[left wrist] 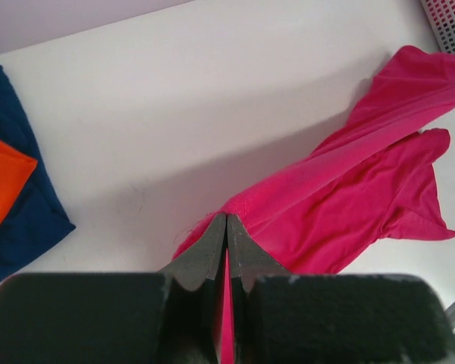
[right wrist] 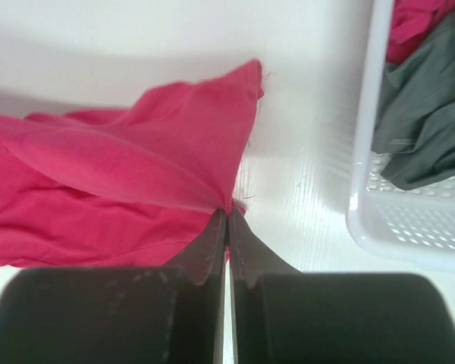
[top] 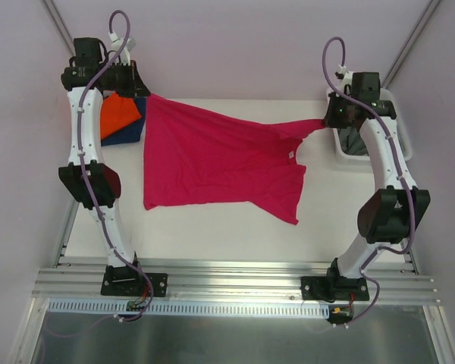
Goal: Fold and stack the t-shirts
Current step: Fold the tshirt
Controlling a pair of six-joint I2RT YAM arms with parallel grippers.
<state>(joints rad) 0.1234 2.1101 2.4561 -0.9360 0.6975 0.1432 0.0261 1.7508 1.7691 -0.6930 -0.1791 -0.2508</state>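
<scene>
Magenta cloth: the large magenta t-shirt (top: 212, 159) was stretched across the white table (top: 212, 243), its far edge raised between the two arms and its lower body lying on the tabletop. The left gripper (left wrist: 226, 221) was clamped tight on one corner of the cloth, near the orange t-shirt (top: 118, 114) lying on the dark blue t-shirt (top: 129, 136). The right gripper (right wrist: 227, 214) was pinched shut on the opposite end, just beside the white lattice basket (right wrist: 362, 167), in which a grey t-shirt (right wrist: 421, 114) was bundled (a scrap of further pink cloth was seen behind it).

Step judged to be in hand: spreading the shirt flat before folding. For a good result, tension should be kept even between both pinches and both ends lowered together, so that the held edge is laid straight. The bunched folds by the right-hand pinch would need to be drawn out. Too hard a pull might strip the cloth from the fingers.

No brand or writing could be read. A small pale neck tag (top: 291, 155) was noted, too small to make out.
</scene>
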